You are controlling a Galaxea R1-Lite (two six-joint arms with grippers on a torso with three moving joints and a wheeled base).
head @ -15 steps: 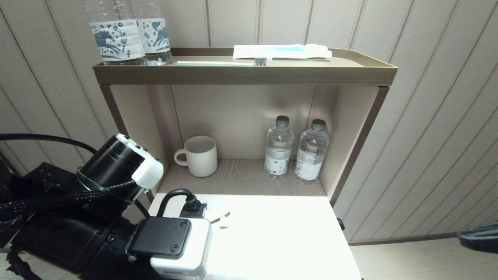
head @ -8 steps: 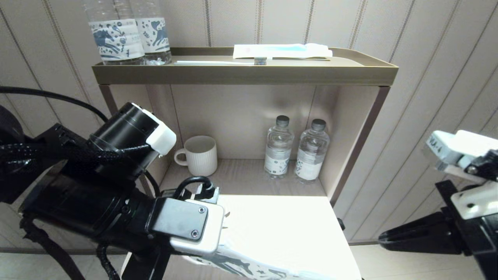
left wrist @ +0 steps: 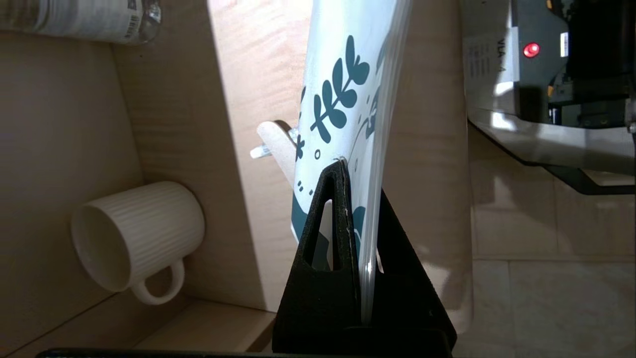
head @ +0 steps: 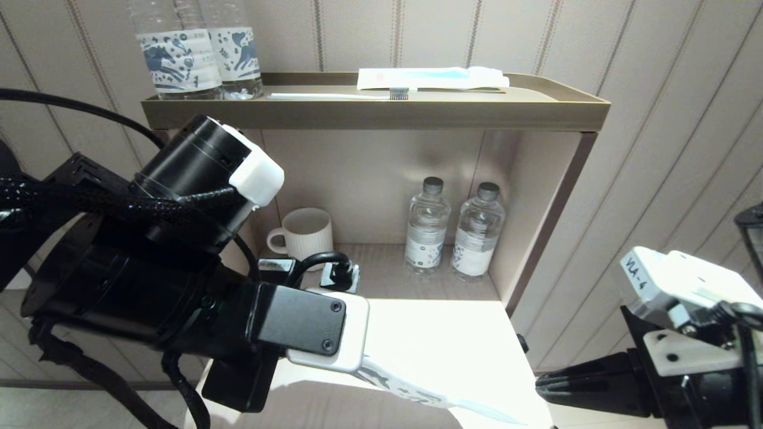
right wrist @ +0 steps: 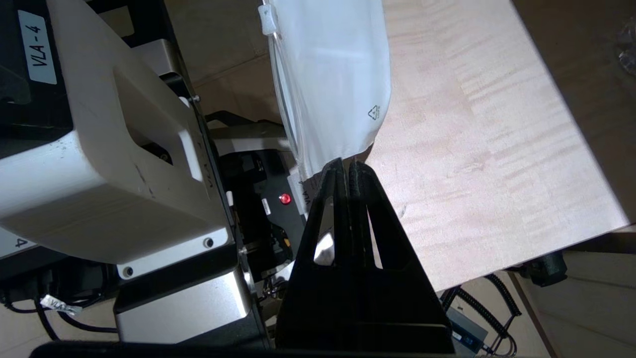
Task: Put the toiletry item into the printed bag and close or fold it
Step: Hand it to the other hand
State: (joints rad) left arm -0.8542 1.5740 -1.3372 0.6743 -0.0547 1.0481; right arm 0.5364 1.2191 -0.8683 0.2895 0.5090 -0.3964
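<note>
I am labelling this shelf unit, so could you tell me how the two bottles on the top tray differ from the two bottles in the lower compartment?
The top-tray bottles carry labels printed with dark blue horses; the lower bottles carry plainer white labels with small print. The top pair stands at the tray's left end, caps out of view; the lower pair stands right of the mug, dark caps showing. Both pairs are clear, upright and side by side.

- Left claw [left wrist: 355,171] clamped shut on the printed bag [left wrist: 348,99], arm reaching in from the left, low over the desk [head: 453,333].
- Right claw [right wrist: 348,166] pressed shut, tips at the bag's edge, arm low at right.
</note>
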